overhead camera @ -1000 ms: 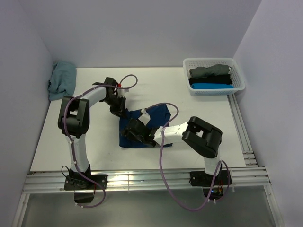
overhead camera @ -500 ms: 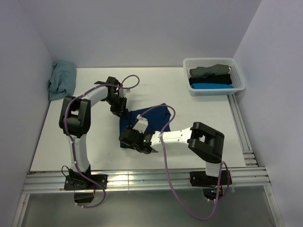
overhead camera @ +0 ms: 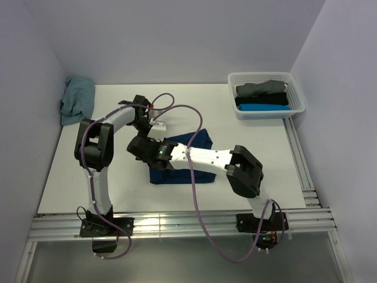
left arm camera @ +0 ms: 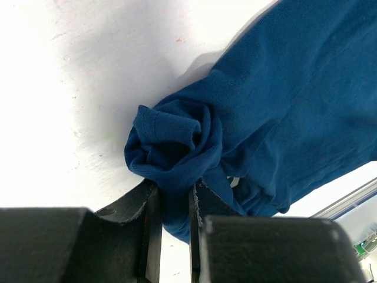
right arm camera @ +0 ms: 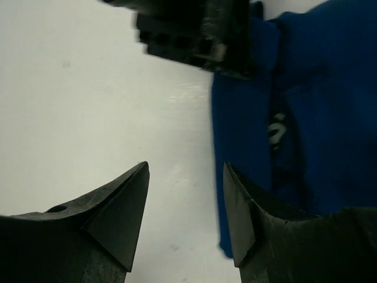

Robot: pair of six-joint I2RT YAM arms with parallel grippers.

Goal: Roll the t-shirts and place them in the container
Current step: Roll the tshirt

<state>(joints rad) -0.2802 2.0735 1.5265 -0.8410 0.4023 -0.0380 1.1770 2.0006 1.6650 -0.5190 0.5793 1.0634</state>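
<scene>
The right gripper (right arm camera: 185,170) is leaving the near left corner of the navy t-shirt (overhead camera: 171,175) and swinging up and left. It is now hanging open over bare worktop (right arm camera: 88,88) just beside the left gripper (left arm camera: 174,197), with its forearm lying across the cloth and hiding more of it. The right arm's purple cable (overhead camera: 189,112) is rising with the move and arching much farther toward the far side of the worktop than it did a second ago.
</scene>
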